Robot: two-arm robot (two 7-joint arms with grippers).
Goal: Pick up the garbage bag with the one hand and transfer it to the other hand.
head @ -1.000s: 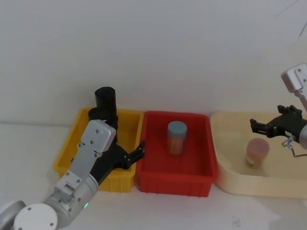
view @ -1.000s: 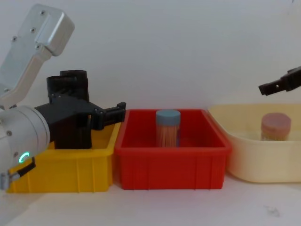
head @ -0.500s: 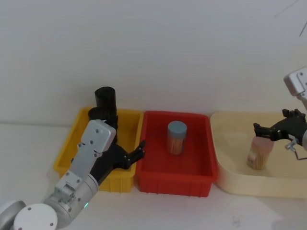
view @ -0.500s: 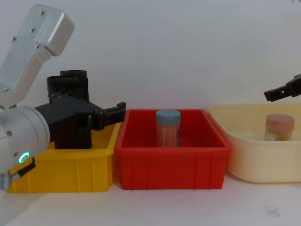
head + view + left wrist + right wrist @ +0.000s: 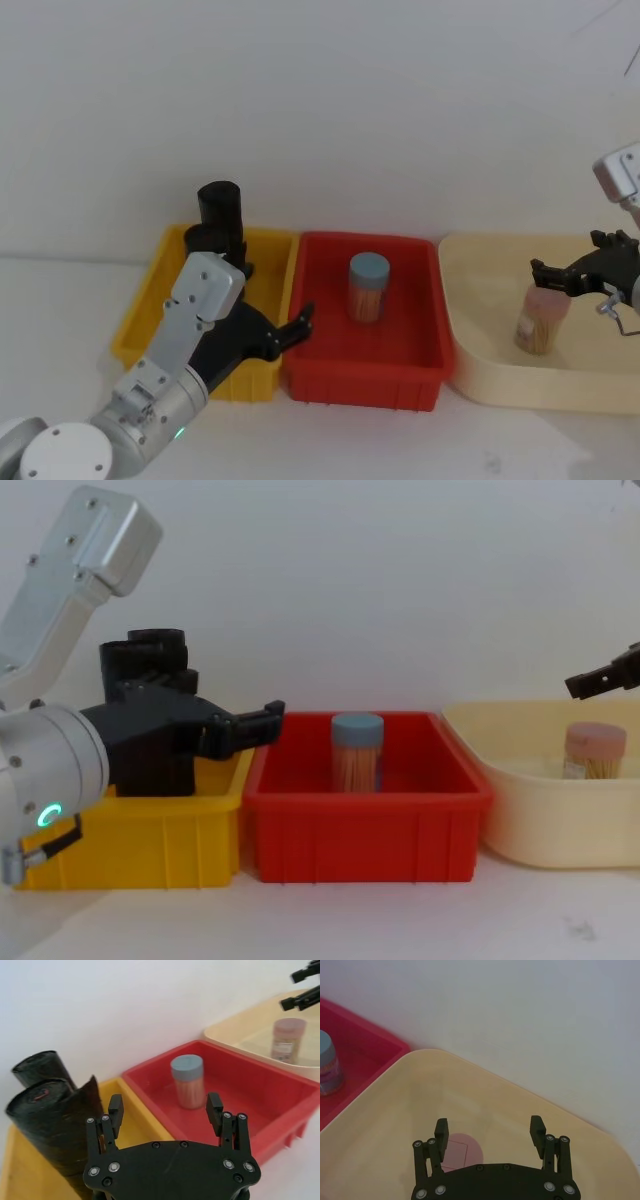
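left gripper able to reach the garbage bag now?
Probably yes: left gripper is open beside the garbage bag standing in the yellow bin, nothing between them, though it points past the roll and must turn. Right gripper hangs over the cream tub.

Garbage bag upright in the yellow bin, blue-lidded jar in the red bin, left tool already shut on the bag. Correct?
Not quite. The left tool is open, with nothing between its fingers, next to the garbage bag rather than on it; the left wrist view shows this. The bag does stand in the yellow bin, and the blue-lidded jar in the red bin.
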